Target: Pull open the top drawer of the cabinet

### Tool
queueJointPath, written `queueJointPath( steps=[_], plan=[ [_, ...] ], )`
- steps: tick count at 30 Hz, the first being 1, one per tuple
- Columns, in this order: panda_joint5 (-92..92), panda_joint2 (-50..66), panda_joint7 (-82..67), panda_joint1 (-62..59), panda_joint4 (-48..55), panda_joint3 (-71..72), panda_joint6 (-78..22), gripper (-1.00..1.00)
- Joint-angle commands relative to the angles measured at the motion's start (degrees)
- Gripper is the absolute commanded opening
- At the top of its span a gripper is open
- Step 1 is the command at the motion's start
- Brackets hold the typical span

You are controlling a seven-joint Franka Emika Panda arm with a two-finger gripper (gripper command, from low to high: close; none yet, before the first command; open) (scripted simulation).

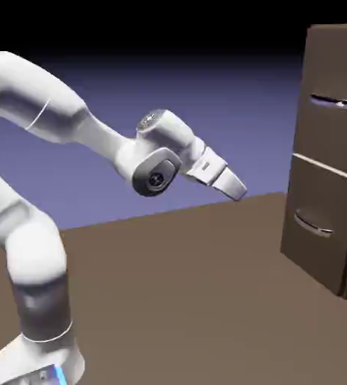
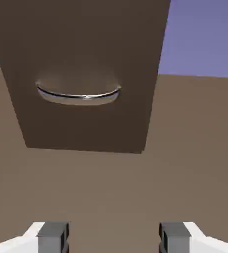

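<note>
The cabinet (image 1: 328,158) stands on the brown surface (image 1: 191,301) at the exterior view's right edge, both of its fronts flush; the top drawer (image 1: 334,98) carries a small curved silver handle (image 1: 333,101), and the lower drawer (image 1: 319,225) a like one (image 1: 312,225). The claw (image 1: 240,192) hangs in the air well apart from the cabinet, tilted slightly downward toward it; in the hand view its two grey fingertips (image 2: 53,236) stand wide apart with nothing between them, and beyond them a curved handle (image 2: 79,95) shows on the cabinet's front.
</note>
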Motion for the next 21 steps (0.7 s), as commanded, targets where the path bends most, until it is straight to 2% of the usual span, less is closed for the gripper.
queueJointPath(
  steps=[1, 21],
  plan=[
    [2.5, 1.0, -0.6, 1.0, 1.2, -1.1, 0.0, 0.00],
    [52.3, 20.6, -13.1, 20.5, 25.6, -22.3, 0.2, 0.00]
  ],
)
